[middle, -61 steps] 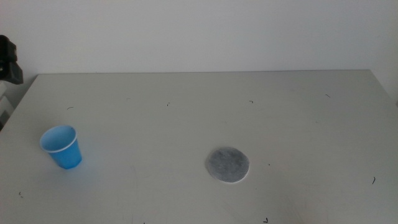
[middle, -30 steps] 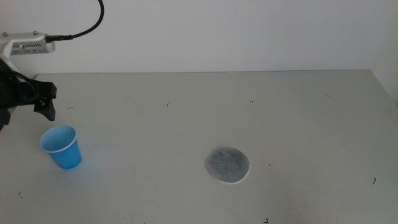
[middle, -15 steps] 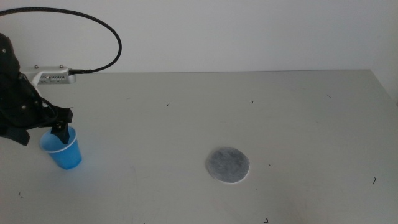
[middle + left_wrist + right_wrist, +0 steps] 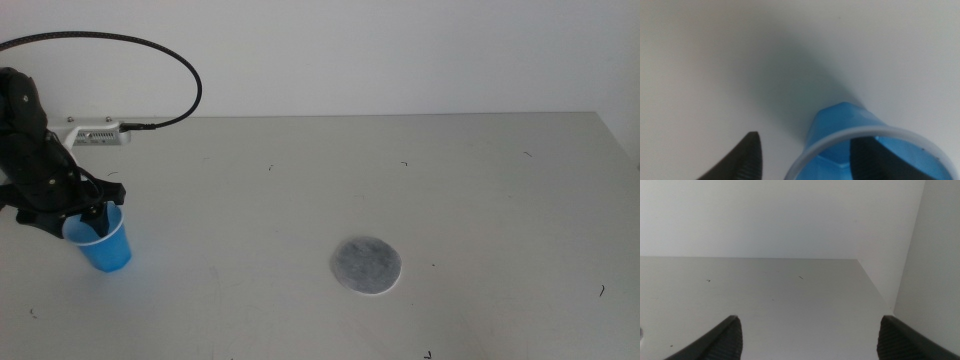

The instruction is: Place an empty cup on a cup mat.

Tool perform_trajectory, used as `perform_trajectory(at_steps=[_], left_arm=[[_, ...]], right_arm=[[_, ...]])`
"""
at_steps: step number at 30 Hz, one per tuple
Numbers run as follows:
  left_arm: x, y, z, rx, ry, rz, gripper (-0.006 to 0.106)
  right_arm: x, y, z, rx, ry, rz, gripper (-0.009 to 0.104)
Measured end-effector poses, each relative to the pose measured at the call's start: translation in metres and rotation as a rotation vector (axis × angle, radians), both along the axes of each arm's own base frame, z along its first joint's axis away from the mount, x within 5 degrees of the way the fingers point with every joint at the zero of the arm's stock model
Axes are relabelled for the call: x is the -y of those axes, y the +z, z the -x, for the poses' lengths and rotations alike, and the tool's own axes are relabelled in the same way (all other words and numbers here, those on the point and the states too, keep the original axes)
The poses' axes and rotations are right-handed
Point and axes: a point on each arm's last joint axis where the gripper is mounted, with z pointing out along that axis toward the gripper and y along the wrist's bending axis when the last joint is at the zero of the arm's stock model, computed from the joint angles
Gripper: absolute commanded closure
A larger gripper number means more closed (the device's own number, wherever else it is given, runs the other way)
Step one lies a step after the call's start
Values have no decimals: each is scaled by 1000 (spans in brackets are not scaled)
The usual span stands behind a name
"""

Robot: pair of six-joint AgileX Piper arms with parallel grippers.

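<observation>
The cup (image 4: 101,240) stands upright on the counter (image 4: 400,180), and my left gripper (image 4: 88,214) straddles its rim: in the left wrist view one jaw sits inside the cup (image 4: 865,150), the other just outside the wall, with a gap between. So the jaws are spread, not yet pinching. I judge I'm at the grasp step, with nothing lifted. Next I need to close on the wall gently, since a thin cup like this may buckle, then lift clear and carry it across to the mat (image 4: 366,266), which lies well apart from the jaws. My right gripper (image 4: 807,340) waits, jaws wide, out of the middle view.
</observation>
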Motion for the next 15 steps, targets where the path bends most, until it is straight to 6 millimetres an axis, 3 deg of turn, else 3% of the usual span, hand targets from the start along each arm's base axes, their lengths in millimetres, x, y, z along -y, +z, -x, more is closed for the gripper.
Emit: perform_trajectory(at_steps=[6, 15], left_arm=[[0, 0, 0, 1, 0, -1, 101], [9, 14, 4, 16, -9, 19, 100]], right_arm=[[0, 0, 0, 0, 0, 0, 1], [0, 0, 0, 0, 0, 0, 1]])
